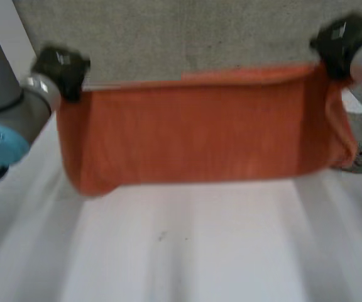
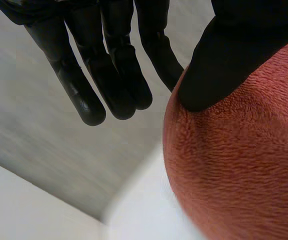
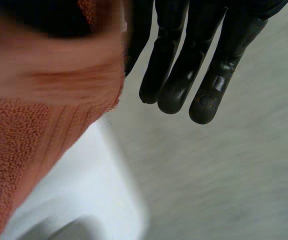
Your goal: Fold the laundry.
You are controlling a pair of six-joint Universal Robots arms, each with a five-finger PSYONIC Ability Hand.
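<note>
Holding the orange towel point(image 1: 200, 135) spread above the counter point(image 1: 187, 251), I pinch its ten-o'clock corner with my left robot hand point(image 1: 61, 66), its two-o'clock corner with my right robot hand point(image 1: 338, 39).

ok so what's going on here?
The robot's two hands hold an orange towel stretched between them over the white table. The left hand pinches one upper corner and the right hand the other. The rest of the towel hangs below them.
</note>
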